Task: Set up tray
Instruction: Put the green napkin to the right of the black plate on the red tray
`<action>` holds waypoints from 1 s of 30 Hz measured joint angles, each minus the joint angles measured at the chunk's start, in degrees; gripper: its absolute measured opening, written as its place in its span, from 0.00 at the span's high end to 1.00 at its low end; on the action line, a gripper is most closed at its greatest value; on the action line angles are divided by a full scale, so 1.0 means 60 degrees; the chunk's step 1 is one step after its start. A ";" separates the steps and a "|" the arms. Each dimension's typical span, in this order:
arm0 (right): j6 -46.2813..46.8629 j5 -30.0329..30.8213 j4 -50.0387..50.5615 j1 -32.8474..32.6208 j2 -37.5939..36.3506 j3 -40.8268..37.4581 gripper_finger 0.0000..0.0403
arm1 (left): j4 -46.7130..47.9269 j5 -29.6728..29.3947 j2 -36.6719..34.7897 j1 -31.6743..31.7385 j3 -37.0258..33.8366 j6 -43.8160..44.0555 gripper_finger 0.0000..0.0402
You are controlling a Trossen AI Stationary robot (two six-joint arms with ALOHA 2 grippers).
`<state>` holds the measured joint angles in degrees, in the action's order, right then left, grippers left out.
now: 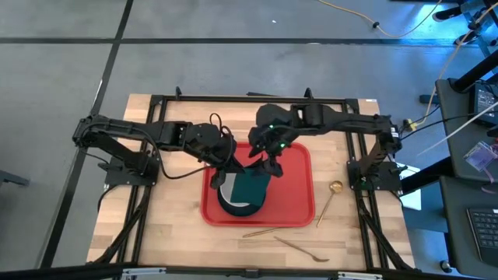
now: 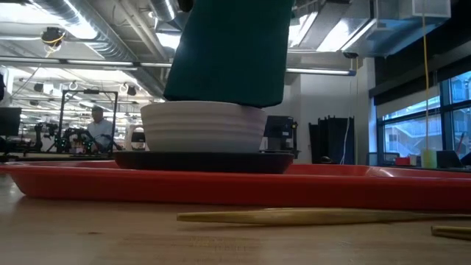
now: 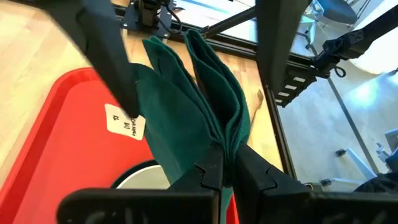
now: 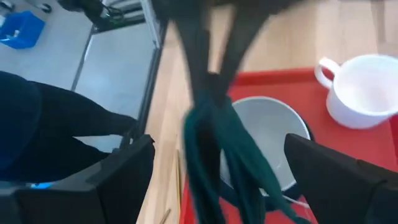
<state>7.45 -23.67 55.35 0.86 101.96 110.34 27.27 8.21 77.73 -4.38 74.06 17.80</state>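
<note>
Left gripper (image 3: 227, 163) clamped on green napkin (image 1: 250, 185), I hold it hanging over white bowl (image 2: 203, 126) on dark plate (image 2: 206, 161), left-centre of red tray (image 1: 299, 208). Right gripper (image 1: 268, 161) wide, empty, just behind napkin. Tray directly below both, long axis across table. Left nearer drop spot.

A dark green napkin (image 1: 250, 187) hangs folded above a white bowl (image 2: 203, 126) on a black plate (image 2: 204, 161), a white mug (image 4: 364, 91) sits nearby, while a gold spoon (image 1: 329, 200), a gold fork (image 1: 302, 249) and a gold knife lie on the wooden worktop (image 1: 171, 225).
</note>
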 joint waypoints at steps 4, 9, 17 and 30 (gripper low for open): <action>-0.0004 -0.0123 0.0146 -0.0007 0.0093 0.0002 0.12 | -0.0004 -0.0011 0.0000 0.0022 0.0000 -0.0004 0.98; -0.0033 -0.0314 0.0215 -0.0007 0.0078 0.0004 0.12 | -0.0004 -0.0008 0.0000 0.0198 0.0000 0.0000 0.98; 0.0215 0.0162 0.0442 -0.0148 0.0079 0.0004 0.12 | -0.0004 -0.0003 0.0000 0.0277 0.0000 0.0000 0.98; 0.0257 0.1644 0.0868 -0.0262 0.0090 0.0004 0.12 | -0.0007 0.0007 0.0000 0.0313 0.0000 0.0000 0.98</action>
<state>8.99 -13.81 60.55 -0.71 102.50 110.37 27.22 8.25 77.73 -2.50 74.06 17.80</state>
